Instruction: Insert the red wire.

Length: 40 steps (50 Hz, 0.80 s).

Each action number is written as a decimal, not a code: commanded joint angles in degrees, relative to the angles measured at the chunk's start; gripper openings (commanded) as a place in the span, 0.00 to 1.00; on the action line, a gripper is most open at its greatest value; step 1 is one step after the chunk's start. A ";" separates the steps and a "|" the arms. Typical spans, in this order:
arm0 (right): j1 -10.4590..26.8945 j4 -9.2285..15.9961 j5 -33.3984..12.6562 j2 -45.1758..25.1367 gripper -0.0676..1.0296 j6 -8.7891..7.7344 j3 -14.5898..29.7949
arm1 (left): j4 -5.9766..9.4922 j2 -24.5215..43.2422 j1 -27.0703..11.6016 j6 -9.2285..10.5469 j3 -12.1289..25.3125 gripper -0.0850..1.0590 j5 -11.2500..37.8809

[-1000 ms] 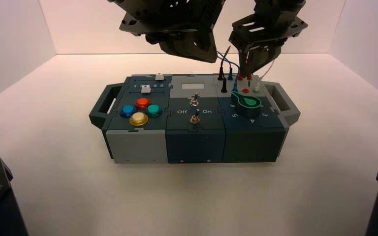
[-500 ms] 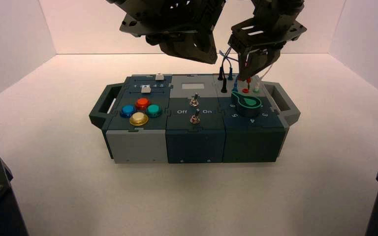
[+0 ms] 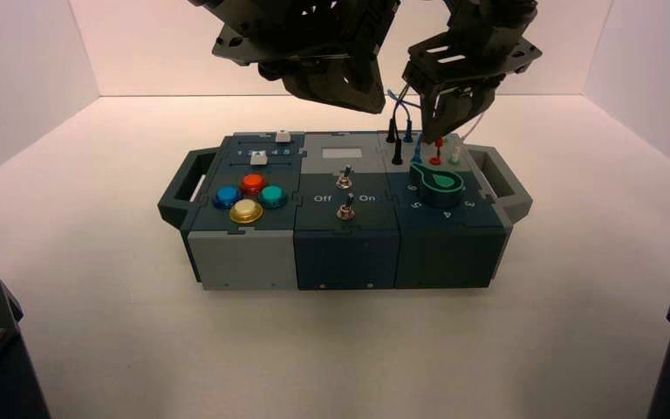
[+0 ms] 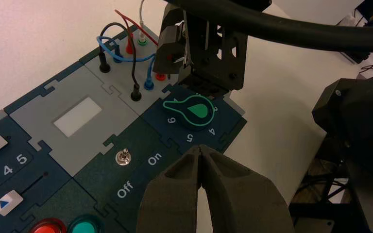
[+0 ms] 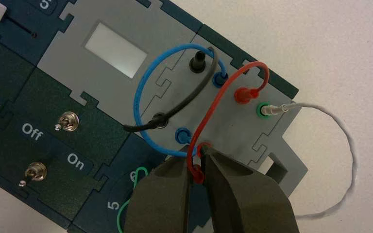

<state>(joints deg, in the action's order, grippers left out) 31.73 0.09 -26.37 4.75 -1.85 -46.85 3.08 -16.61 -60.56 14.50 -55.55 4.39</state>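
The red wire [image 5: 222, 92] arches over the grey wire panel [image 5: 252, 131] at the box's right rear. One of its plugs [image 5: 243, 95] stands in a socket. My right gripper [image 5: 197, 154] is shut on the other plug [image 5: 197, 174], held just over a red-ringed socket [image 5: 204, 145]. In the high view that gripper [image 3: 443, 122] hangs above the panel with the red plug [image 3: 439, 144] pointing down. My left gripper [image 4: 201, 148] is shut on nothing and hovers above the box's middle [image 3: 349, 92].
A blue wire [image 5: 141, 92], a black wire [image 5: 189, 99] and a white wire [image 5: 340, 131] crowd the same panel. A green pointer knob [image 3: 440, 183] sits just in front. Two toggle switches [image 3: 345, 181] and coloured buttons [image 3: 246, 196] lie further left.
My right gripper has shifted slightly and the red plug in it has edged down toward the red socket. The left arm has not moved.
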 commanded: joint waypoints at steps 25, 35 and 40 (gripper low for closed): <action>0.09 -0.09 0.62 -0.53 0.04 -0.18 0.88 | -0.09 -0.70 -0.18 0.26 1.05 0.05 -0.26; 0.00 -0.09 0.70 -0.62 0.04 -0.18 0.88 | -0.09 -0.79 -0.18 0.26 1.05 0.05 -0.26; -0.09 -0.53 0.70 -0.53 0.04 -0.18 1.05 | -0.09 -0.88 -0.18 0.26 1.05 0.05 -0.26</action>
<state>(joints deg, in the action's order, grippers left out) 31.73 -0.18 -26.19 3.52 -1.93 -46.85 2.99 -16.70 -60.56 14.41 -55.55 4.39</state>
